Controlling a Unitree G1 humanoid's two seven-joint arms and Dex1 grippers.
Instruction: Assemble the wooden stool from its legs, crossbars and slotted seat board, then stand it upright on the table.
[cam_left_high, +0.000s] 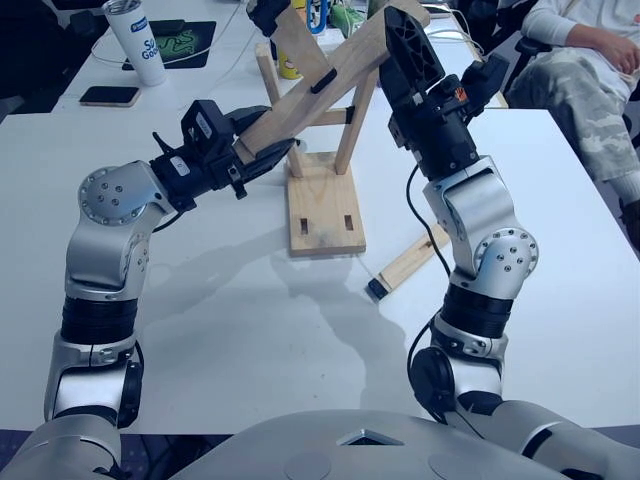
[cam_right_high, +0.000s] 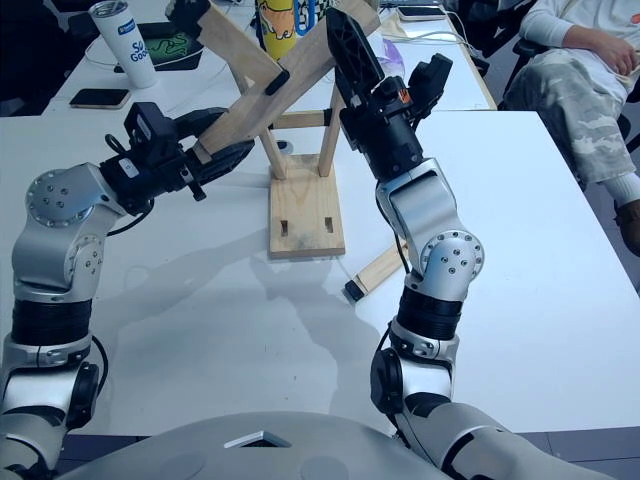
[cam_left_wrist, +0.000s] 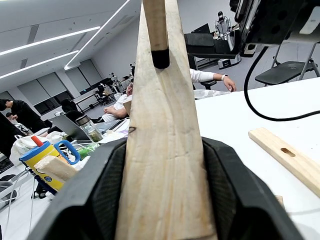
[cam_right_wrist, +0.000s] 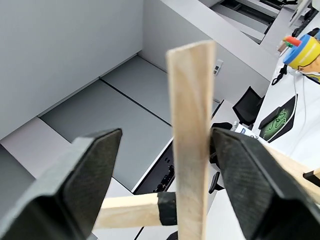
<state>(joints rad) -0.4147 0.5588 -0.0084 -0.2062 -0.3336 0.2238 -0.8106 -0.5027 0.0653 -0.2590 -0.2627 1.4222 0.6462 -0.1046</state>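
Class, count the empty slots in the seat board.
2: a left slot and a right slot, near the robot-side edge of the seat board. Others may hide under the standing legs.

White table (cam_left_high: 200, 330) — slotted seat board (cam_left_high: 325, 215) flat on it, loose leg (cam_left_high: 405, 268) just beside.

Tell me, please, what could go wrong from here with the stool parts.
1. The left pincer grips the long wooden piece at one end only, and the right pincer stands open around it, so it may sag or twist.
2. It hangs close above the two legs standing in the seat board. A swing may knock them loose.
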